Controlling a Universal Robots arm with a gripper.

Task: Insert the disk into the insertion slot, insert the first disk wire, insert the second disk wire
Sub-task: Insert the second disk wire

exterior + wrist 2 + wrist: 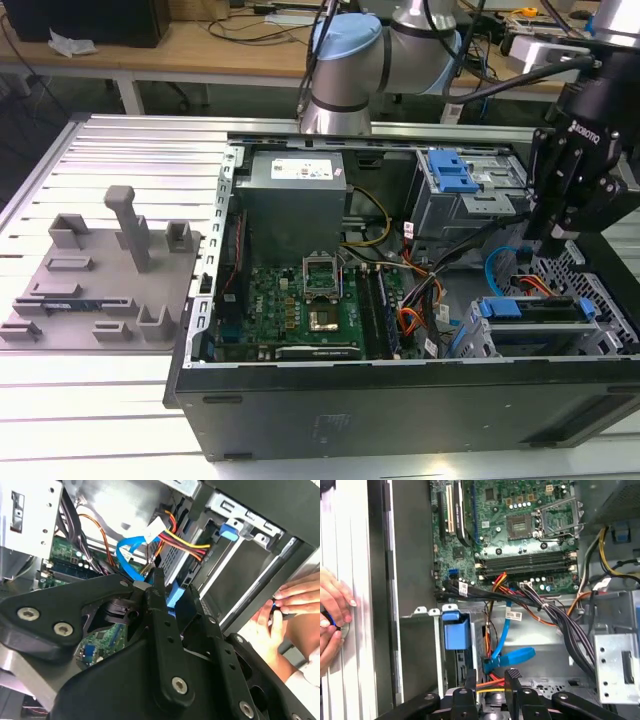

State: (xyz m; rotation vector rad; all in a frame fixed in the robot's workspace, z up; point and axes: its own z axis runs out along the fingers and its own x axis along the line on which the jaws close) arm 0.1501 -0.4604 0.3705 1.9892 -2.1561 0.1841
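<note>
Hovering inside computer case (pixel 400 410), gripper (pixel 491 676) half open at blue disk wire (pixel 506 640), white tag (pixel 512 615) print unreadable

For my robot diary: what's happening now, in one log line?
gripper at blue flat wire | blue-framed silver disk in perforated metal slot

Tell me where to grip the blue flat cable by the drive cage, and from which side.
Probably the thicker plug end of the blue flat cable, by its fold, not the limp ribbon. Pinch across its broad flat faces, coming in through the open side of the case, where the gripper hangs; the black wire bundle crowds one flank.
</note>
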